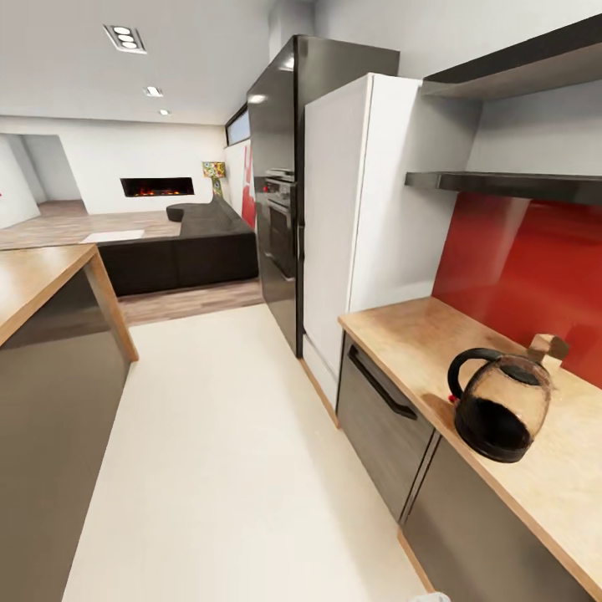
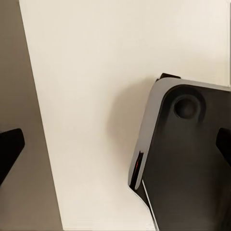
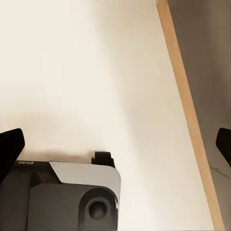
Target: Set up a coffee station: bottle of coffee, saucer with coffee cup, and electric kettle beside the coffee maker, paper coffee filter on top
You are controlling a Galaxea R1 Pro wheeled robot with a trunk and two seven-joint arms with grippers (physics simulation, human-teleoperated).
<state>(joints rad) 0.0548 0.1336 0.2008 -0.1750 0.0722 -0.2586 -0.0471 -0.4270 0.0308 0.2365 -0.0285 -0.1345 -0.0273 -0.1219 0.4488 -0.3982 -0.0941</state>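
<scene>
The electric kettle (image 1: 502,405), clear glass with a black handle and base, stands on the wood-grain countertop (image 1: 414,330) at the right of the head view. Above it, the thin black kitchen shelf (image 1: 510,184) juts from the wall over a red backsplash, with nothing on the part I see. The coffee maker, bottle of coffee, paper coffee filter, saucer and coffee cup are out of view. My left gripper (image 2: 115,147) is open over the pale floor, its dark fingertips (image 2: 9,149) far apart. My right gripper (image 3: 115,144) is also open over the floor beside the cabinet plinth.
A second black shelf (image 1: 518,67) hangs higher up. A small wooden object (image 1: 548,347) sits behind the kettle. A white fridge (image 1: 351,217) and a dark oven tower (image 1: 280,209) stand past the counter. A wood-topped island (image 1: 42,284) is at the left. My base (image 2: 187,159) shows below both wrists.
</scene>
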